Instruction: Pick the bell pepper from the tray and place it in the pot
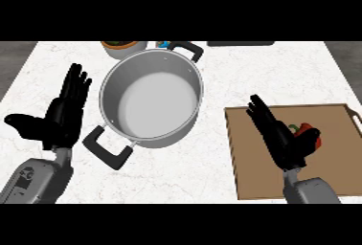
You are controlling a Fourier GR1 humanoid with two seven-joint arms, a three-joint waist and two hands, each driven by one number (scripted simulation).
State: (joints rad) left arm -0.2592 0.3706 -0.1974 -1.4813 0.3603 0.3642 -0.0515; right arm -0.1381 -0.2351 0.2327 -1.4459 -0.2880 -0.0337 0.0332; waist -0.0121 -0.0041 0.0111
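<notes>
Counter [283, 72] white marble | pot [129, 76] centre | brown tray [254, 182] right

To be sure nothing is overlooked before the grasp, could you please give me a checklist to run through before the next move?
1. Bell pepper lies on the tray: ok.
2. Right hand is over the tray, right beside the pepper: ok.
3. Right hand's fingers are curled round the pepper: not ok; they are straight.
4. Thumb is touching the pepper: cannot tell.
5. Pot stands upright with no lid on it, to the left of the tray: ok.
6. Left hand rests open to the left of the pot, apart from it: ok.
</notes>
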